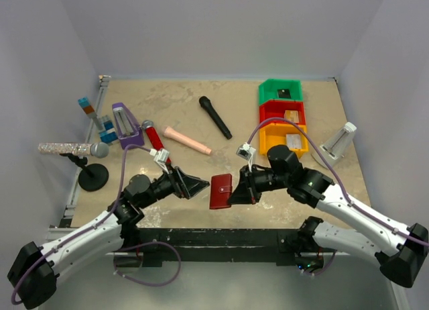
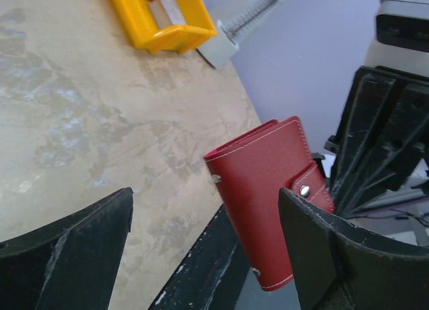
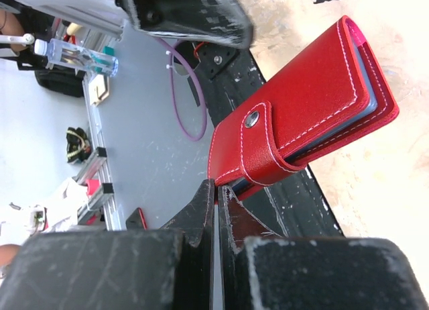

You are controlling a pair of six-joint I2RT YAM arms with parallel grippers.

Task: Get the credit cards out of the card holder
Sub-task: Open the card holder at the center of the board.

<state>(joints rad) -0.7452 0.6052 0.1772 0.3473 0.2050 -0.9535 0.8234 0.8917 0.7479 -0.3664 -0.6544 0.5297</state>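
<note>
At the near edge of the table [image 1: 281, 206], low in the middle of the top view, the right tool [image 1: 236, 194] is clamped shut on the right edge of the card holder [image 1: 220, 191], which it holds off the surface. Just left of it, the left tool [image 1: 200, 187] has its jaws spread wide and points at the holder without touching it. In the left wrist view the red cover sits ahead of the open jaws, toward the right one.

The holder is folded closed. Its tab [image 3: 258, 149] wraps over the edge and the snap [image 3: 253, 120] looks fastened. The step in hand is probably a handover, with the right side steadying and the left side about to take hold. The next move calls for the left tool to grip the holder, and then for the right tool to let go.

There is one holder. No credit cards lie outside it, and those inside cannot be counted. Farther back are four microphones: a glittery microphone [image 1: 67, 149], a red microphone [image 1: 155, 141], a pale pink microphone and a black microphone [image 1: 214, 117]. At upper right are three bins: a yellow bin [image 1: 267, 141], a red bin [image 1: 267, 113] and a green bin [image 1: 265, 94].
</note>
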